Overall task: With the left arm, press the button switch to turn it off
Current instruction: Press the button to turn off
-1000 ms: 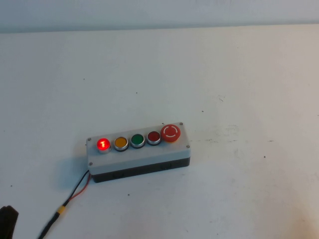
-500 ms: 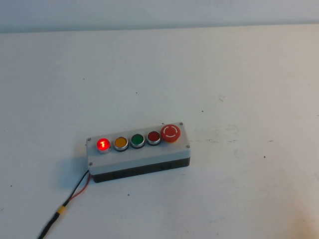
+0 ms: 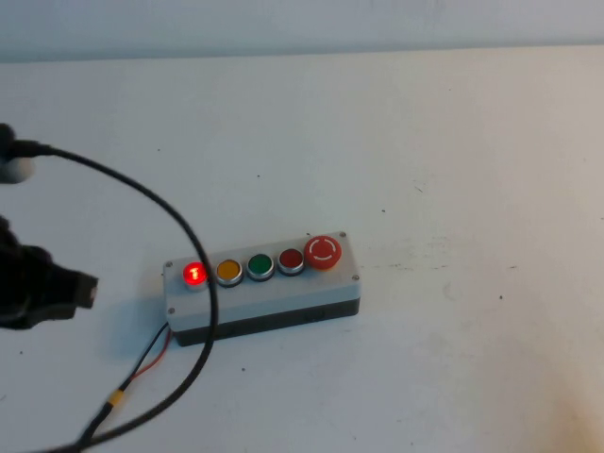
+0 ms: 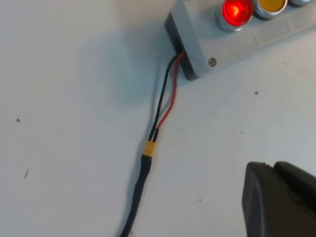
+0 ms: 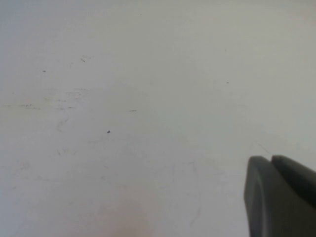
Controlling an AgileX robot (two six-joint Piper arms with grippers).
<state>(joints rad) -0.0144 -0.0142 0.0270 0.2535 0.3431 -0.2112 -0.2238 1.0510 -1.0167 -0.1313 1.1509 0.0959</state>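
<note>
The button switch [image 3: 195, 274] glows bright red at the left end of the grey box [image 3: 283, 291], farthest from the red mushroom button [image 3: 323, 251]. It also shows lit in the left wrist view [image 4: 237, 11]. The left arm [image 3: 33, 288] is at the left edge of the high view, left of the box and apart from it. Its black cable [image 3: 189, 236] loops over the box's left end, beside the button. My left gripper [image 4: 274, 169] is shut and empty, above the table short of the box. My right gripper [image 5: 270, 160] is shut and empty over bare table.
The box also carries a yellow button [image 3: 228, 271], a green button [image 3: 260, 265] and a darker red button [image 3: 291, 260]. A red-and-black wire with a yellow connector [image 4: 149, 148] runs from the box's left end toward the near table edge.
The left arm and its looping cable have come into the high view from the left; before, only the box was there. The button stays lit.
</note>
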